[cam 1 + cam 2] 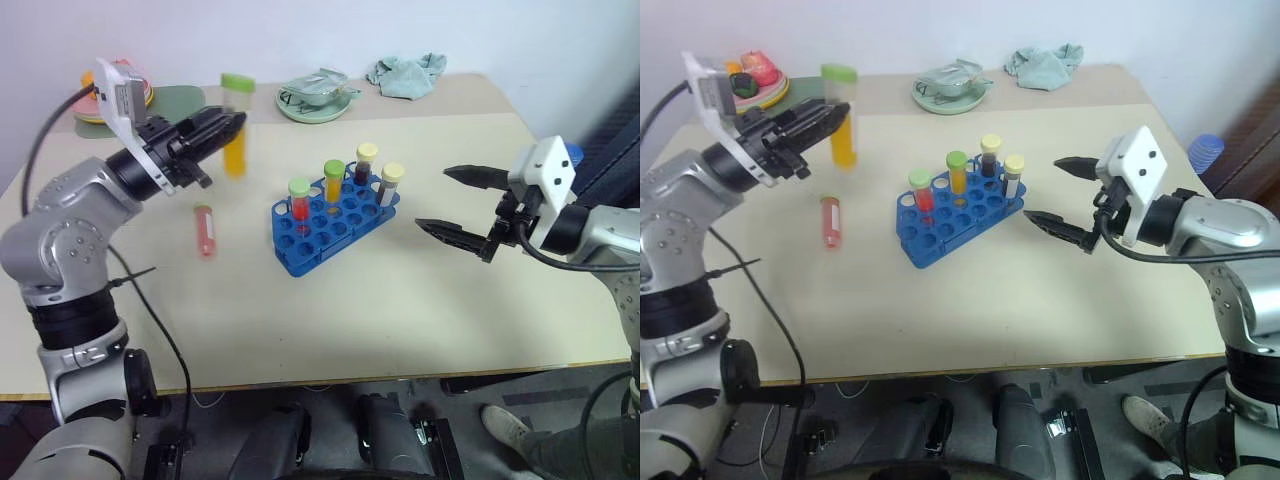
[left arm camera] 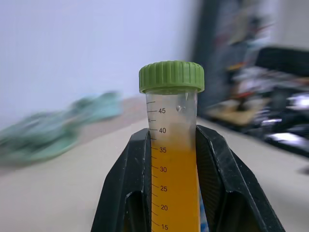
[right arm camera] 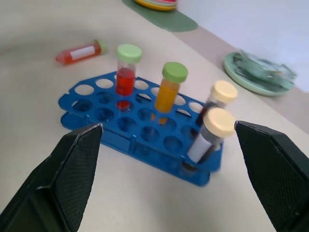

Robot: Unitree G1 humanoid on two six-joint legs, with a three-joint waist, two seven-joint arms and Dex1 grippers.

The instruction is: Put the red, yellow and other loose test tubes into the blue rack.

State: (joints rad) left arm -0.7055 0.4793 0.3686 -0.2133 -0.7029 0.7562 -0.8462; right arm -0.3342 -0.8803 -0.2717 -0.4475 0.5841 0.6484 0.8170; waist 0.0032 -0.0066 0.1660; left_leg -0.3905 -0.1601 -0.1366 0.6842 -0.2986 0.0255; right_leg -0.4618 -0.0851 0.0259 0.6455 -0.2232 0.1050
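I've got the clear plastic tube of yellow-orange liquid with a green screw cap [image 2: 172, 145] pinched between the two black fingers of my left gripper [image 1: 228, 128], upright, cap on top, lifted clear of the beige tabletop [image 1: 400, 300]. Below and a little to that gripper's right side lies the pale pinkish-red green-capped tube [image 1: 205, 230], flat on the table, well apart from the fingers. Further right of the left gripper, between my two arms, stands the bright blue plastic rack with its grid of round holes [image 1: 335, 225]. Four tubes stand upright in it: a green-capped deep red one [image 3: 127, 72], a green-capped orange one [image 3: 170, 92], a cream-capped dark one [image 3: 216, 99] and a cream-capped one with a white label [image 3: 207, 137]. My right gripper [image 1: 455, 205] hangs just beside the rack's far-right end, fingers spread wide, holding nothing, pointing toward the rack
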